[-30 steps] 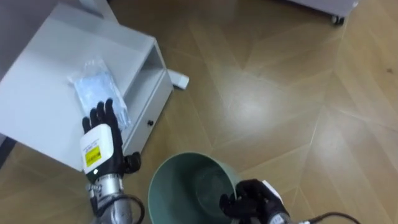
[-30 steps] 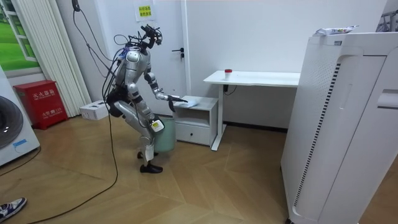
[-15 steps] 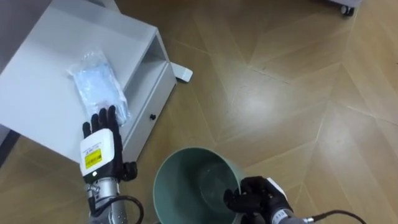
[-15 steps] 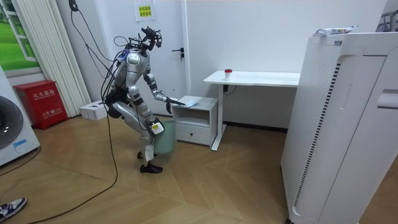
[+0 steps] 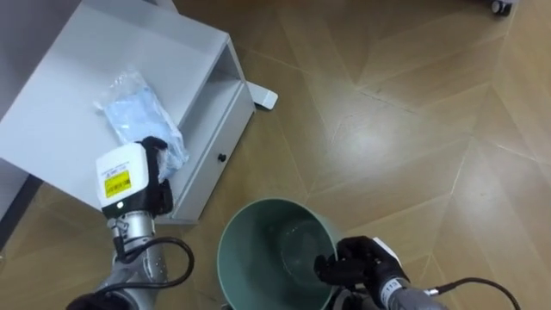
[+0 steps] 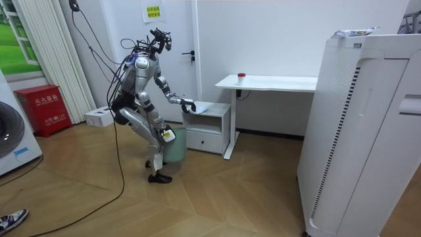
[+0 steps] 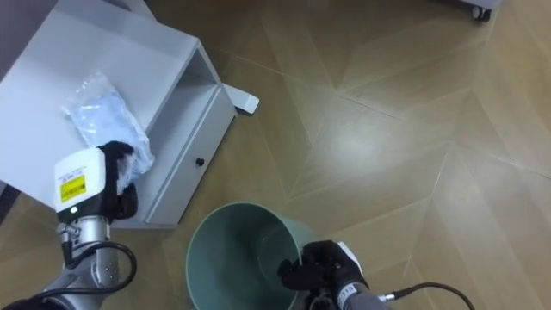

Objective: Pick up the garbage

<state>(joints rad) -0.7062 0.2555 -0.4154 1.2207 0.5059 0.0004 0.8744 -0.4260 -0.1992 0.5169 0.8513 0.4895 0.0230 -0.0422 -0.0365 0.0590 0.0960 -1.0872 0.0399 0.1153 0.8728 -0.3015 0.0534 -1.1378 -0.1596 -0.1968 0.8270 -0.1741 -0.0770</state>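
A crumpled clear plastic bag [image 5: 131,105] lies on top of a low white cabinet [image 5: 69,77]. My left hand [image 5: 127,177] is at the bag's near end, back of the hand up, its fingers [image 5: 156,145] curled down onto the plastic. Below, a round green bin [image 5: 258,245] stands on the floor, open side up. My right hand [image 5: 362,263] is shut on the bin's right rim. In the room view I stand bent forward beside the cabinet [image 6: 209,125], left hand [image 6: 188,103] over its top, the bin [image 6: 174,145] by my legs.
The cabinet has an open shelf and a drawer with a small dark knob [image 5: 221,158]. A white desk foot [image 5: 265,99] lies on the wood floor just past the cabinet. A white desk [image 6: 266,83] stands behind it, and a tall white appliance [image 6: 358,131] fills the room view's right.
My left hand has moved forward onto the bag's near end and its straight fingers have curled down. The eye view has shifted a little. The right hand still holds the bin's rim.
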